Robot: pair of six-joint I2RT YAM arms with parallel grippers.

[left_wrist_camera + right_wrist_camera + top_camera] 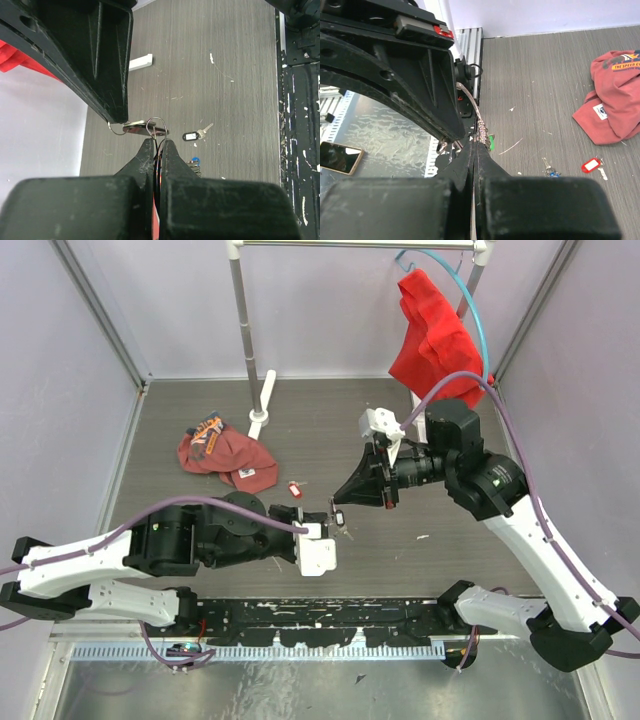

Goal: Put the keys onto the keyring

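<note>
Both the left gripper [157, 145] and the right gripper [475, 147] are clamped tight, their tips almost touching high above the table [330, 420], near its middle. The left gripper pinches the ring [156, 121], whose thin wire loop stands up out of its fingertips. The right gripper grips a silver key [145, 129], which lies flat and sticks out from its tip toward the ring. The blade reaches the loop, but whether it passes through the wire cannot be told. A green tag [491, 144] shows just beside the right fingertips; which key it belongs to cannot be told either. Three more keys lie loose on the table: a black-tag key [191, 135] near the ring, a blue-tag key [195, 161] just beside the left fingers, and a red-tag key [591, 165] further off, toward a crumpled red cap [225, 455] at the left rear. At the back right a red cloth [435, 340] hangs from a blue hanger [478, 310] on the rack [240, 320].
</note>
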